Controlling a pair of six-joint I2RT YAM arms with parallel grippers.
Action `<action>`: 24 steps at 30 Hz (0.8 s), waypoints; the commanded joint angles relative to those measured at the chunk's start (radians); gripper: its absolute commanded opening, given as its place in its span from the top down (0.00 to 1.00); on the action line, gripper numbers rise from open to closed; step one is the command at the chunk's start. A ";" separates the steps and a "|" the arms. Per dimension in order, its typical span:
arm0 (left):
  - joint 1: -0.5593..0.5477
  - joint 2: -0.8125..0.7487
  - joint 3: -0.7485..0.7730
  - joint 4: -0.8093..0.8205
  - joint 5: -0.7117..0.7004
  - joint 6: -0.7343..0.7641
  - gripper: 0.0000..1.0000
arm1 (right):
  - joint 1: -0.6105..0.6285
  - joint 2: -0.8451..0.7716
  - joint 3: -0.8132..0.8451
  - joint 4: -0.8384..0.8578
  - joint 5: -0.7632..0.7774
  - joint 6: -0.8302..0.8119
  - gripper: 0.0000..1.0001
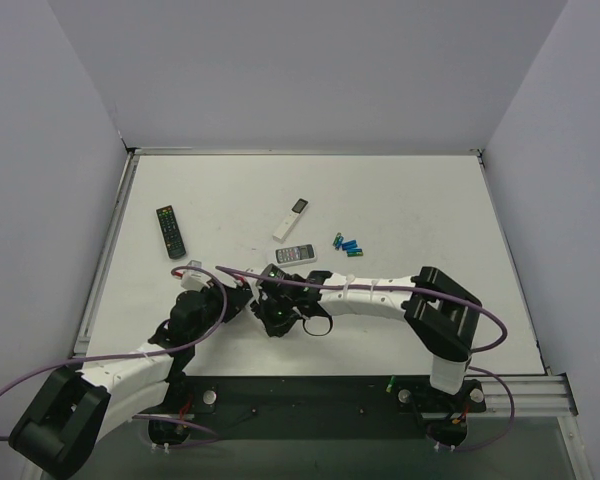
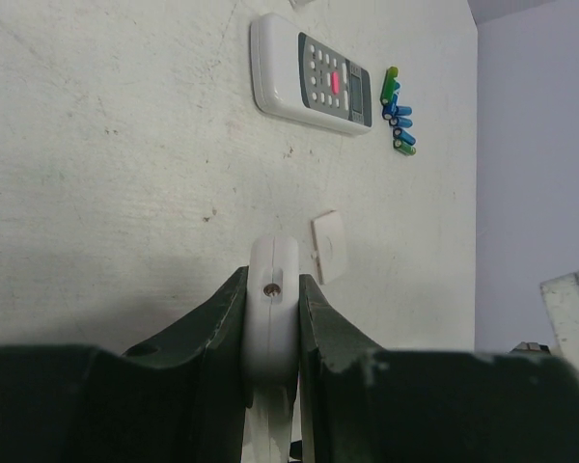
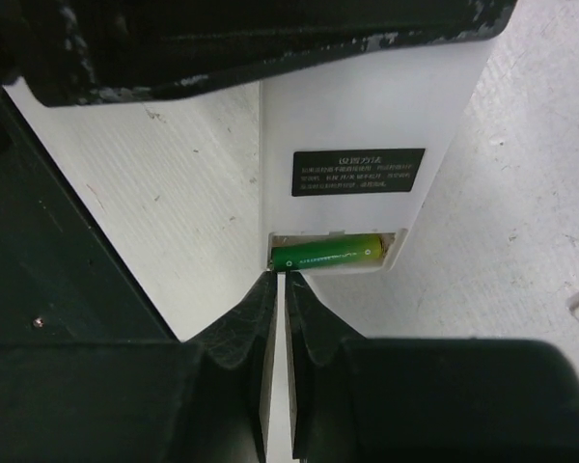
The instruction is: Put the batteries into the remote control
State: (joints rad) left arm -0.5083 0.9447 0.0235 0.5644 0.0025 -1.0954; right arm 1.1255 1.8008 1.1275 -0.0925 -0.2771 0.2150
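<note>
My left gripper [image 2: 272, 285] is clenched edge-on around the remote control [image 3: 367, 106], a smooth white plastic slab held near the table's front middle; its plain back bears a black label [image 3: 358, 172]; the open bay [image 3: 391, 243] holds one glossy green battery [image 3: 328, 254]; my right gripper [image 3: 278, 285] is pinched closed, empty, with its tips at the bay's corner.

Four remotes: black remote [image 1: 171, 231], slim white remote [image 1: 291, 218], grey-faced remote [image 2: 314, 77], remote control [image 3: 367, 106]; one loaded battery [image 3: 328, 255]; about six loose batteries [image 2: 401, 110]
</note>
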 commanded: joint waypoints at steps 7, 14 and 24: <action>-0.004 -0.014 -0.023 0.046 0.017 -0.046 1.00 | -0.023 0.078 0.008 0.030 -0.016 0.017 0.99; -0.004 -0.038 -0.043 0.023 0.005 -0.021 1.00 | -0.101 -0.070 -0.107 0.129 -0.044 0.061 0.97; -0.002 -0.121 -0.062 -0.011 0.005 0.037 1.00 | -0.378 -0.403 -0.164 0.106 0.037 0.060 0.41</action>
State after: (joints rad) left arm -0.5095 0.8593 0.0235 0.5373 -0.0051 -1.0855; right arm 0.8749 1.4719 0.9394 0.0090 -0.2481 0.2516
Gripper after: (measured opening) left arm 0.300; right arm 0.414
